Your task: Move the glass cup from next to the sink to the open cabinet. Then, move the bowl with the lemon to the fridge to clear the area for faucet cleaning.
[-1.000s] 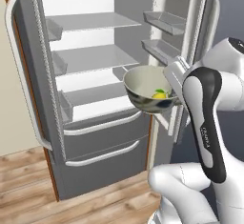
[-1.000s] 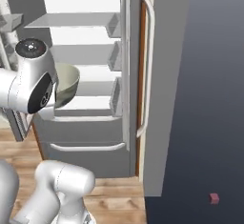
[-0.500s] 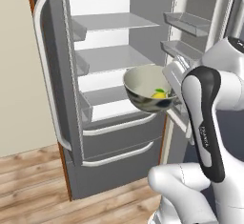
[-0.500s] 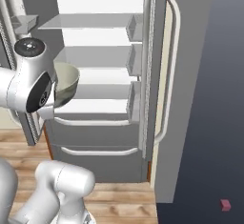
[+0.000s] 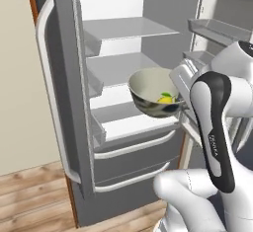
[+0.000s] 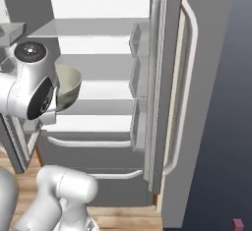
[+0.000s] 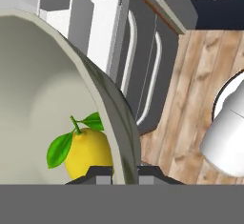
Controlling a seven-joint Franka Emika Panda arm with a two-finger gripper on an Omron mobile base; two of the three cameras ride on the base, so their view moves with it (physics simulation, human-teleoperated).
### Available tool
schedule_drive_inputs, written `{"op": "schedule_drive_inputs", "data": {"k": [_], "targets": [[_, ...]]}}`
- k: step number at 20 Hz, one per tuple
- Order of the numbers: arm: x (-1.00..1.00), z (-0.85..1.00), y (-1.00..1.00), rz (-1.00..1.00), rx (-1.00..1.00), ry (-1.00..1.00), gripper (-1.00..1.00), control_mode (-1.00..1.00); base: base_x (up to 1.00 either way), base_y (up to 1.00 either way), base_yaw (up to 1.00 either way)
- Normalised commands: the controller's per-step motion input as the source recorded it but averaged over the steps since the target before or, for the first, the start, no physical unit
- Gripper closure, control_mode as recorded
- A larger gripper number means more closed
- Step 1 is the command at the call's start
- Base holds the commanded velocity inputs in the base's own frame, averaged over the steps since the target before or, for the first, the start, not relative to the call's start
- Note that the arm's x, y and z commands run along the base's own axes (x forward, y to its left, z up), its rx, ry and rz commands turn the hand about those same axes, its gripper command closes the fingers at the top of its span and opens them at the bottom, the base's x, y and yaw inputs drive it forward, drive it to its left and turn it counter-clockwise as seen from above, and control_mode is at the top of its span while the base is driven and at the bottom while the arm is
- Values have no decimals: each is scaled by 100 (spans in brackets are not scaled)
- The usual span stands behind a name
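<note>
**Now at the fridge: bowl held by its rim, lemon loose inside**

Here the bowl (image 5: 154,92) hangs in the air in front of the open fridge (image 5: 123,43), level with its middle white shelves and just short of them, not resting on anything. The lemon (image 7: 88,152) lies at the bottom of the bowl, leaf up, against the wall nearest the claw (image 7: 125,171). In the hand view one dark tip sits inside the rim and the other outside, so the claw is clamped on the bowl's edge at a single point.

The bowl looks stiff and hard, probably ceramic, with a smooth glazed wall; that would make it fairly heavy for a one-sided pinch and likely to slip or pivot if tipped. The rim is the only sensible place to hold it, since the body is far too wide for the tips. The lemon is light and round and free to roll, so any tilt would shift it. Keeping the bowl level while it goes onto a shelf seems the main concern, and it should be set down gently rather than dropped.
</note>
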Motion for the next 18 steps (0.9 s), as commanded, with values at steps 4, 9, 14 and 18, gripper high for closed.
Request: {"op": "schedule_drive_inputs", "data": {"k": [4,9,14,18], "targets": [[0,0,0,0,0,0,100,100,90,0,-2],[0,0,0,0,0,0,100,100,43,0,0],[-2,5,0,0,0,-3,100,-100,8,0,0],[-33,38,0,0,0,-39,100,-100,0,0,0]]}}
